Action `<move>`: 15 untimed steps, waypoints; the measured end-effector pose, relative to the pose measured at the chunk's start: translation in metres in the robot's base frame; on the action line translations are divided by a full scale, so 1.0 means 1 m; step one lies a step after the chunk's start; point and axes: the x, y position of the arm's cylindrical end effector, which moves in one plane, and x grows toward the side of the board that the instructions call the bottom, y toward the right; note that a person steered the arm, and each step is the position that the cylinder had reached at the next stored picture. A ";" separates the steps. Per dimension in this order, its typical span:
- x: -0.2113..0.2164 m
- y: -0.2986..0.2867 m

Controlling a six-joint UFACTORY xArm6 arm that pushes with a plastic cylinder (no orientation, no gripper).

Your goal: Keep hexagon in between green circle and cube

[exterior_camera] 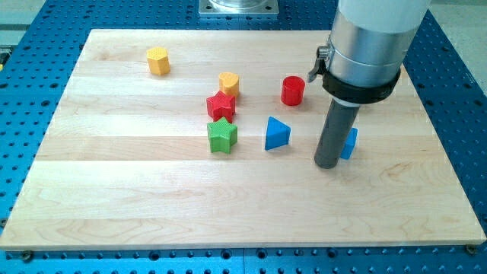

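A yellow hexagon block (158, 60) lies at the upper left of the wooden board (152, 198). A blue block (351, 143), perhaps the cube, is mostly hidden behind my rod at the right. My tip (329, 164) rests on the board, touching or just left of this blue block. I see no green circle; the only green block is a green star (222, 136) near the middle. The hexagon is far to the left of my tip.
A yellow heart (229, 82) sits above a red star (221, 105), which sits just above the green star. A blue triangle (276, 133) lies left of my tip. A red cylinder (293, 90) stands above the triangle.
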 end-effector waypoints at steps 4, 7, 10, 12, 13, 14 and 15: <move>0.028 0.046; -0.013 0.021; -0.018 0.105; -0.137 0.144; -0.142 0.124; -0.120 0.118; -0.108 0.115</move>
